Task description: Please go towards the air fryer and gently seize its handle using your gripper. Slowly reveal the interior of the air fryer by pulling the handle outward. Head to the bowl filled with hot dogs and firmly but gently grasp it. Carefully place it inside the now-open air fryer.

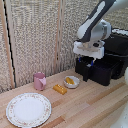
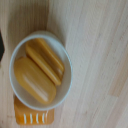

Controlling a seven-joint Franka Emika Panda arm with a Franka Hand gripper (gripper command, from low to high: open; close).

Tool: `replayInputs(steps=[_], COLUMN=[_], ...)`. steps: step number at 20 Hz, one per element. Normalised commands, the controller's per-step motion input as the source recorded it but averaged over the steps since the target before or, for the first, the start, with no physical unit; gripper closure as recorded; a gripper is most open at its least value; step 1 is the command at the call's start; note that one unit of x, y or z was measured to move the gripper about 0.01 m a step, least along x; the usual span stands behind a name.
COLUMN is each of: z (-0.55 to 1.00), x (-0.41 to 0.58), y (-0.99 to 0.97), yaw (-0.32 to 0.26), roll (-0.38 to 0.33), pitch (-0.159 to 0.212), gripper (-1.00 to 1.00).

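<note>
The air fryer (image 1: 107, 57) is the biggest thing here, a glossy black box at the exterior view's right, and its drawer looks pulled out toward the table, with the handle (image 1: 86, 71) sticking out at the front. I judge the opening step done and the bowl step in hand.

My gripper (image 1: 89, 62) hangs in front of that drawer, above the table (image 1: 90, 107), close to the bowl but not touching it. My fingers are spread open; the wrist view shows none of them.

A large patterned plate (image 1: 28, 109) lies at the near corner, a pink mug (image 1: 39, 80) stands behind it, and a yellow-orange block (image 1: 60, 89) sits just beside the bowl.

The bowl (image 1: 71, 82) is small, white and round, resting on the wood just beside the drawer. The wrist view looks straight down on it, with the hot dogs (image 2: 42, 70) lying side by side within.

Next I should descend over the rim and grip it gently, keeping it level.
</note>
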Motion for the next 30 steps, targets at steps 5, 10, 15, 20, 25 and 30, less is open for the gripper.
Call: replayInputs(steps=[5,10,15,20,25,30], z=[-0.05,-0.25,-0.38,-0.43,-0.37,-0.22], x=[-0.07,-0.106,-0.114,-0.002,-0.006,-0.093], y=[0.31,0.09,0.0,0.0,0.03,0.0], yaw=[0.035,0.065,0.068,0.09,0.094,0.05], roll=[0.181,0.188,0.071,0.003,0.028,0.025], pitch=[-0.011,0.006,0.039,0.003,0.0,0.037], gripper=[-1.0,-1.0,-1.0,-1.0,-1.0,-1.0])
